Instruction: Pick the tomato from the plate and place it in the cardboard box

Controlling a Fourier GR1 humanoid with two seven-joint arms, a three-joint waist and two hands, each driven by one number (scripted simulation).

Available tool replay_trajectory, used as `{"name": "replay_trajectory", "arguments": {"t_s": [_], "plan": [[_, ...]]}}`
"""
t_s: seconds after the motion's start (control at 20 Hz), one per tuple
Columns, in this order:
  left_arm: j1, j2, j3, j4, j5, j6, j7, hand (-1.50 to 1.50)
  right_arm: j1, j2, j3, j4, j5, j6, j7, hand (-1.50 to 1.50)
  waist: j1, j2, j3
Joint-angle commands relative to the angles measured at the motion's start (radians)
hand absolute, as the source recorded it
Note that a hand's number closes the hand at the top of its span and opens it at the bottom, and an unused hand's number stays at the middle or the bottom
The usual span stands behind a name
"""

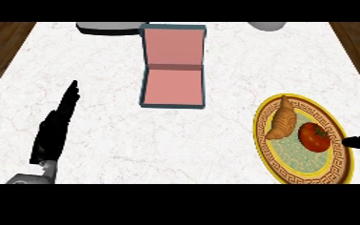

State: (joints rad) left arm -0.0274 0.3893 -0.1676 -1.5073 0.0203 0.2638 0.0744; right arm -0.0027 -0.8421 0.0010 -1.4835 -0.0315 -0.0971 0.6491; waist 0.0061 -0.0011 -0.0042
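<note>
Right hand (pixel 354 141), only a dark tip at the edge, finger state indeterminable, just beside the tomato (pixel 314 137) on the plate (pixel 336 171). Croissant (pixel 282 120) lies beyond: approach clear of it. Cardboard box (pixel 173 66) open, well leftward. Left hand (pixel 55 127) rests, fingers straight.

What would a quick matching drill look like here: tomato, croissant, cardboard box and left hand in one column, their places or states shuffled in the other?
Column 1:
1. tomato
2. croissant
3. cardboard box
4. left hand

Column 2:
A. open, lid upright, pink inside, mid-counter
B. on the plate's left part
C. fingers straight, at the view's lower left
D. on the plate's right part, near the view's edge

Pairs: 1-D, 2-B, 3-A, 4-C
</note>
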Motion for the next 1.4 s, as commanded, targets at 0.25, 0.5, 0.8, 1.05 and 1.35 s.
{"name": "replay_trajectory", "arguments": {"t_s": [0.25,0.5,0.8,1.05,1.35], "plan": [[0.020,-0.021,0.008,0.008,-0.031,0.000,-0.009,0.00,-0.079,-0.021,0.075,-0.124,-0.155,0.277,0.350,-1.50,-0.003,0.001,0.003],[0.003,0.005,0.061,0.006,-0.013,-0.069,0.006,0.00,-0.137,0.031,0.084,-0.139,-0.099,0.266,0.500,-1.50,-0.005,0.001,0.004],[0.049,-0.034,0.068,0.041,-0.040,-0.067,-0.080,0.00,-0.165,0.113,0.152,-0.101,0.000,0.234,0.535,-1.50,-0.001,0.001,0.003],[0.070,-0.043,0.071,-0.047,-0.052,-0.073,-0.020,0.00,-0.143,0.124,0.136,-0.072,0.004,0.275,0.517,-1.50,-0.002,0.001,0.004],[0.079,-0.099,0.070,-0.053,-0.102,-0.053,-0.001,0.00,-0.117,0.158,0.086,-0.003,0.065,0.295,0.411,-1.50,-0.003,0.001,0.004]]}}
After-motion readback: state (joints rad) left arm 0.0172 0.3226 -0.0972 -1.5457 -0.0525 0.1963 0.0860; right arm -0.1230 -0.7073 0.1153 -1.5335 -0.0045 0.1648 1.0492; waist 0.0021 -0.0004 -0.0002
